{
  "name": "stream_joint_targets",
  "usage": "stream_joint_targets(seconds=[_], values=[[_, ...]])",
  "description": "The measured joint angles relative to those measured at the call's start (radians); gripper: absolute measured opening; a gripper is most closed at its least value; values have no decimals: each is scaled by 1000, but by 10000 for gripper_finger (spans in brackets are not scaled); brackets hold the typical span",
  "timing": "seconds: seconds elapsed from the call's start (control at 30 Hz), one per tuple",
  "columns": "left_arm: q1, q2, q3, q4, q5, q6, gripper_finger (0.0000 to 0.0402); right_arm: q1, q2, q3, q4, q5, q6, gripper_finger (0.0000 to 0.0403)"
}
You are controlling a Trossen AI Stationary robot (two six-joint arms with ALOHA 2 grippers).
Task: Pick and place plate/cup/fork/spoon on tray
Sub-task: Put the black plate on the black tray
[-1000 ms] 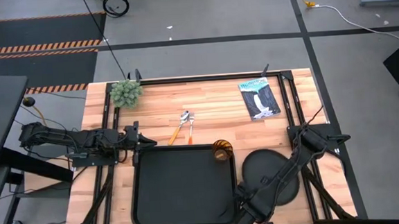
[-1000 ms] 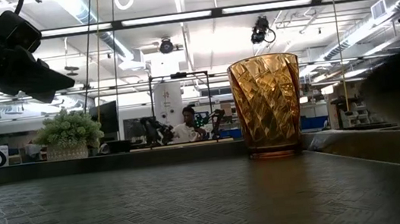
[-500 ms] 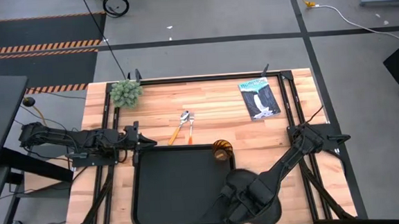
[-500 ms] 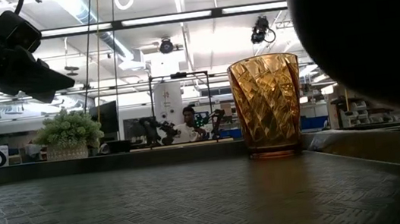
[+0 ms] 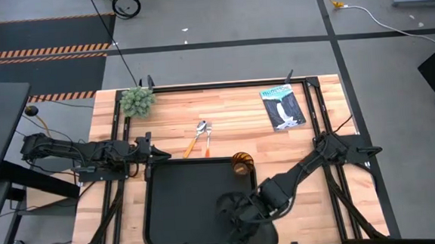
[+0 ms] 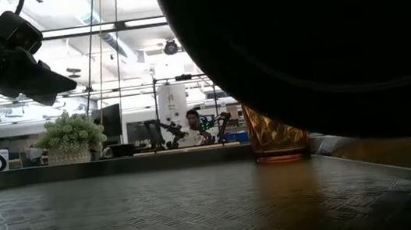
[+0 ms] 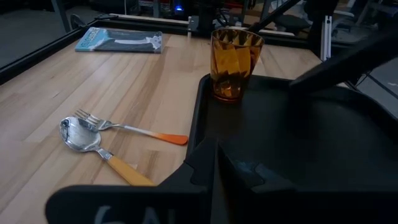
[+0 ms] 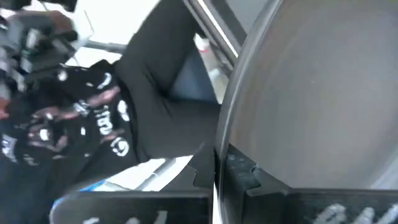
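Right arm holds the black plate over the tray; left arm waits at the tray's far-left corner.

From above, the right end effector (image 5: 248, 220) grips the plate (image 5: 258, 237) at the tray's (image 5: 185, 207) near right corner; the cup (image 5: 241, 164) stands in the tray's far right corner, and fork (image 5: 207, 137) and spoon (image 5: 194, 138) lie side by side on the wooden surface (image 5: 232, 117) beyond the tray. The left end effector (image 5: 150, 150) hangs by the far-left corner; its fingers are shut and empty. At table height, the plate (image 6: 314, 39) fills the upper right, half hiding the cup (image 6: 276, 142). The left wrist camera shows cup (image 7: 235, 62), fork (image 7: 127, 127) and spoon (image 7: 93, 146). The right wrist camera shows fingers clamped on the plate's (image 8: 323, 93) rim.
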State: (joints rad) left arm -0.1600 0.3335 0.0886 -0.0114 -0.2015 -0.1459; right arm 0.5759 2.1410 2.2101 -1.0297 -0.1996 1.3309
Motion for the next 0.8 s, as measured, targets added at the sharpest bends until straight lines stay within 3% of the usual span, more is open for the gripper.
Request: stream_joint_targets(seconds=[0.27, 0.67, 0.8], values=[[0, 0, 0, 0, 0, 0, 27, -22, 0, 0, 3, -21, -228, 11], [0, 0, 0, 0, 0, 0, 27, 8, 0, -1, 4, 82, -710, 11], [0, 0, 0, 0, 0, 0, 27, 44, 0, -2, 1, 156, -948, 11]])
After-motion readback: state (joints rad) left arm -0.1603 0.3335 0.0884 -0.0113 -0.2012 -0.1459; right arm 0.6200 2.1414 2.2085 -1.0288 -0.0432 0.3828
